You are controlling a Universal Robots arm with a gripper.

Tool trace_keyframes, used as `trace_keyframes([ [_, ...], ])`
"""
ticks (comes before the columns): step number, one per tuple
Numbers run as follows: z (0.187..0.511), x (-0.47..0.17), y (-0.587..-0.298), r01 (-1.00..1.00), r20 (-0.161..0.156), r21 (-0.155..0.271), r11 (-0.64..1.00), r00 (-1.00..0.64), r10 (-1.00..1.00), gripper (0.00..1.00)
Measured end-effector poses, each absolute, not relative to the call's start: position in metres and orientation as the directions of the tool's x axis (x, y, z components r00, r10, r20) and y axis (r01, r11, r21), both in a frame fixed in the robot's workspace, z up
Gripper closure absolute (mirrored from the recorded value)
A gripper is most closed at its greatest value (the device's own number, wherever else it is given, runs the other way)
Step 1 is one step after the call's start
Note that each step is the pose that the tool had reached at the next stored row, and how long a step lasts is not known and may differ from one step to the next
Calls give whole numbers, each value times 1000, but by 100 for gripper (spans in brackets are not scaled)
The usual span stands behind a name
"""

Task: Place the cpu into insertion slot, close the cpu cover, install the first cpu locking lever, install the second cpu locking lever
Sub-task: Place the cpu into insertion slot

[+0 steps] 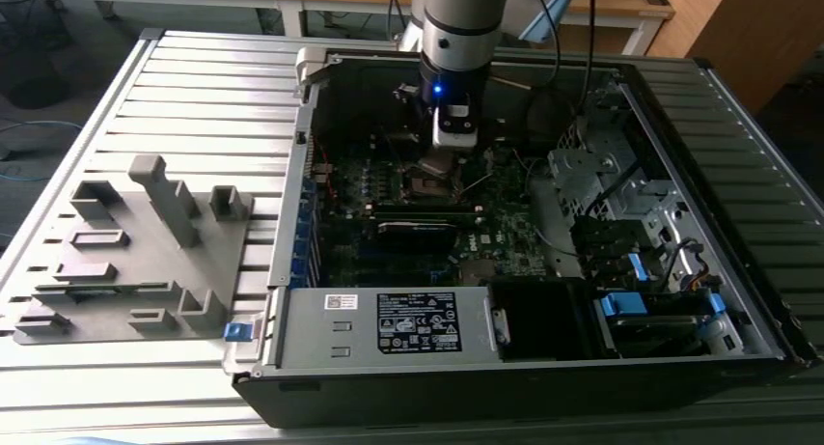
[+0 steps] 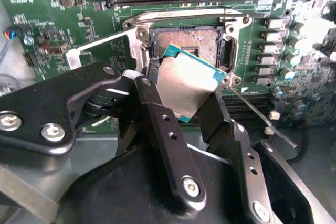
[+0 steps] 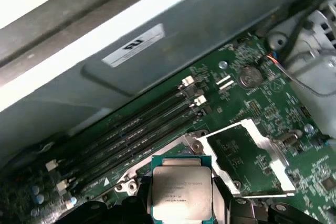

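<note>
— Well, what is gripped by the end effector?
— The cpu is clamped by two opposite edges between the black fingers, its dull metal face turned up.
— Where is it held?
— It is held tilted, with one corner over an edge of the insertion slot. Whether contact is made cannot be told. The slot's gold contact field is exposed.
— And the cpu cover?
— It is swung open beside the slot, and green board is seen through its window. A thin locking lever stretches away from a corner of the socket.
— The surroundings?
— The open computer case is laid on the slatted counter. A grey fixture is set near the counter's edge on the exterior view's left.
</note>
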State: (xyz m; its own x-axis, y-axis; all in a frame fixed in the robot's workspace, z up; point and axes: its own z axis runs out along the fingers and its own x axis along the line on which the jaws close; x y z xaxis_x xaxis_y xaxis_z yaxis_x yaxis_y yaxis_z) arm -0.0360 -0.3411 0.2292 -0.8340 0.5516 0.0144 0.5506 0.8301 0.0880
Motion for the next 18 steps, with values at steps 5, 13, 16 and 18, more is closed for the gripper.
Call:
trace_keyframes([
  [5, 229, -36, -341, 619, 14, 87, 781, -785, 620, 46],
  [13, 229, -36, -341, 633, 14, 87, 769, -773, 634, 46],
  [16, 229, -36, -341, 633, 14, 87, 769, -773, 634, 46],
  [18, 229, -36, -341, 633, 14, 87, 769, -773, 634, 46],
])
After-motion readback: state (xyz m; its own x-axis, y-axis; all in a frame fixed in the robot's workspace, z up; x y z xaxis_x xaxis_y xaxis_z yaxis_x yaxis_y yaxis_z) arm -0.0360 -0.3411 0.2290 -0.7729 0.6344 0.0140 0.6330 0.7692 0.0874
